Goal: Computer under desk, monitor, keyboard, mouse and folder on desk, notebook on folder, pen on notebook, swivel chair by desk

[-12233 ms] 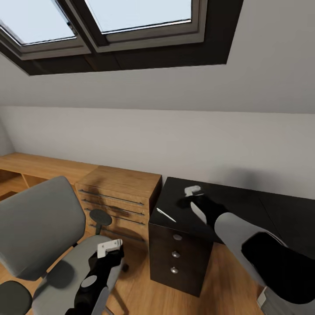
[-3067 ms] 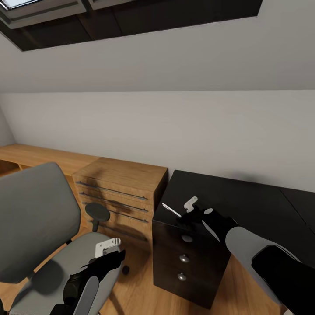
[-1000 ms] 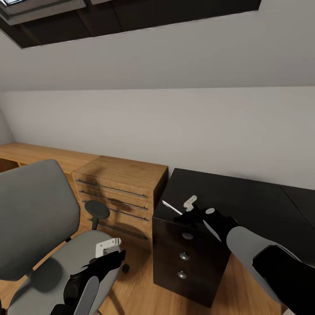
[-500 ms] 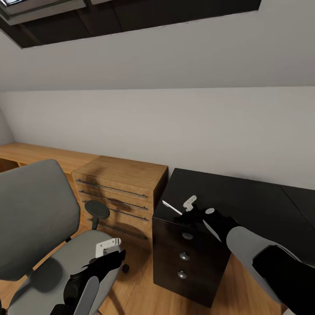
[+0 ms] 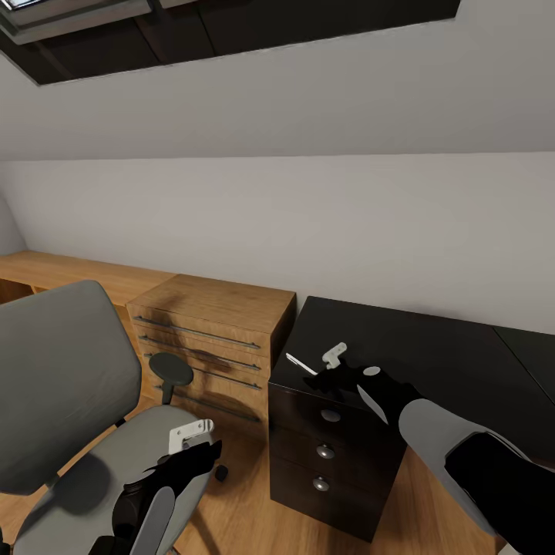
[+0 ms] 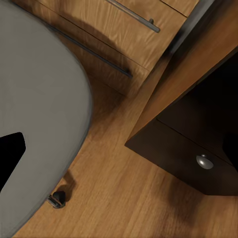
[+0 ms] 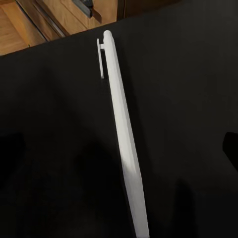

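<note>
Currently pen [image 5: 301, 364] lies near counter [image 5: 432, 354] corner edge, right gripper [image 5: 333, 362] just beside; fingers' state unclear. Left gripper [image 5: 193, 436] over chair [image 5: 69, 385], state unclear.

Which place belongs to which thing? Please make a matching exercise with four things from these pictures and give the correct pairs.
Things:
1. pen
2. left end effector
3. light wooden cabinet
4. swivel chair

Places:
A. above the grey seat
B. lying on the black desk top, near its corner
C. between the chair and the desk's drawer unit
D. on the wooden floor, at the left of the head view

Pairs: 1-B, 2-A, 3-C, 4-D
</note>
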Controlling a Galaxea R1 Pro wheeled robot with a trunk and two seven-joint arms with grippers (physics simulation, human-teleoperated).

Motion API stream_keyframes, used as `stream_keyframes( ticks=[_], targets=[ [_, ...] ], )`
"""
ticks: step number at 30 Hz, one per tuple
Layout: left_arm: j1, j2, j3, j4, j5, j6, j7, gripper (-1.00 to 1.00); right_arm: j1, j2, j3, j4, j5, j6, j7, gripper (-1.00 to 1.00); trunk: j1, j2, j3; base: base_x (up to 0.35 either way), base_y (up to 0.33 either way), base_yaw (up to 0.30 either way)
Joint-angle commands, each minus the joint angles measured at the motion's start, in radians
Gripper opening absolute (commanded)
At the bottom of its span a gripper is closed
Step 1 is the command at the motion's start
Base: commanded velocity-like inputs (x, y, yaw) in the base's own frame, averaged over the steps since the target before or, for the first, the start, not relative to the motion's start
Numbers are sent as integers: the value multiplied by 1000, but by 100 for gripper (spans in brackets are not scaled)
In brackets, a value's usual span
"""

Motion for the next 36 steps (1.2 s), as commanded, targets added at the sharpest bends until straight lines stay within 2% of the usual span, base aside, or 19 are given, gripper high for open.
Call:
stream_keyframes(
  ticks=[1, 17, 27, 36],
  targets=[
    [-1, 0, 0, -1, 11, 2, 10, 100, -1, -1, 8, 0, -11, -1, 2, 100, 0, -1, -1, 0, 0, 0],
    [-1, 0, -1, -1, 11, 2, 10, 100, -1, 1, 9, -1, -14, -1, 1, 100, 0, -1, -1, 0, 0, 0],
    [-1, 0, -1, -1, 11, 2, 10, 100, -1, 2, 10, 0, -14, -1, 1, 100, 38, -71, -32, 0, 0, 0],
    [-1, 0, -1, -1, 11, 3, 10, 100, -1, 2, 10, 0, -14, -1, 1, 100, 38, -71, -32, 0, 0, 0]
  ],
)
